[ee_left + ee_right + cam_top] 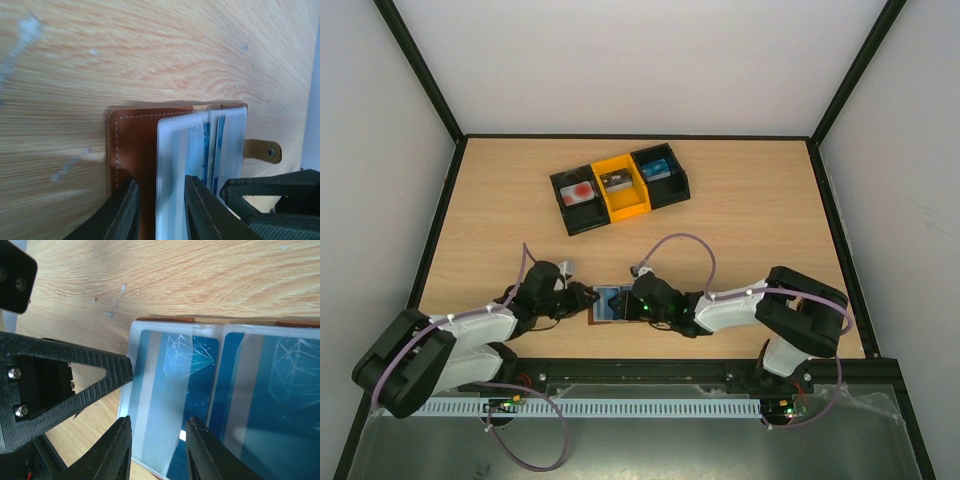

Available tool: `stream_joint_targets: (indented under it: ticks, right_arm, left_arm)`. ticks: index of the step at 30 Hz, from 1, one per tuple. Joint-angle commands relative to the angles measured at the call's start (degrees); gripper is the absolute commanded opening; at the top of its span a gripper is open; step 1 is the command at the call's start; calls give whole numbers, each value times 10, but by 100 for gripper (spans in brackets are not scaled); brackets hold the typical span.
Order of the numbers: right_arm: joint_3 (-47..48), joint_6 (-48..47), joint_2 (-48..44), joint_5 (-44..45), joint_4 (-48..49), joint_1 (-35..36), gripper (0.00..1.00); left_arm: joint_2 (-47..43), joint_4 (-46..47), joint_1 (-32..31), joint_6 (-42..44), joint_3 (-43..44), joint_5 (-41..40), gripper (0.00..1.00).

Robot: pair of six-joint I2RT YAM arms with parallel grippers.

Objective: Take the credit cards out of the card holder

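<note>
- Now the brown leather bifold card holder (609,304) lies open on the wooden bench (740,230);
- left gripper (160,181): slightly spread over its leather;
- right gripper (159,421): slightly spread over a clear plastic sleeve (160,390).

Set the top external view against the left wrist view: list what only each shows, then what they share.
Only top external: the black-and-yellow tray at the far side. Only left wrist: the holder's white stitching, clear sleeves over blue cards, and its snap tab. Both: the open card holder on the wooden table, with the left gripper at its left side and the right gripper at its right.
</note>
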Motion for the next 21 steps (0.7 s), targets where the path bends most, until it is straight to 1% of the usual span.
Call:
stream_joint_targets:
  ticks: [1,4,6,9,11,14,17,21]
  right_arm:
    - [-15,-4,-28,33,-31,-3,30]
    - [-12,-4,-33,34,-34,-3,30]
    - [-7,-1,-33,32,-30,-4,30]
    - [2,-2,-29,30,-28,-4,29]
    - [8,-8,-23,36,-33,-3,27]
    - [13,-23,-18,57,-41,-4,25]
    - [18,-33,-19,82,-59,-4,25]
    - [14,-35,-16,95,-69,-4,25]
  left_arm:
    - [36,48,-26,-25,-12,22,27]
    - [40,46,-37,-29,-5,19,26]
    - [27,29,-38,-31,-5,10,27]
    - [-11,-21,-38,-30,3,-15,33]
    - [-41,-52,-38,-27,12,-29,37]
    - [-81,-86,-38,-24,28,-33,40]
    - [-99,-92,-38,-28,40,-20,40]
    - [-93,-26,-39,-57,24,25,33]
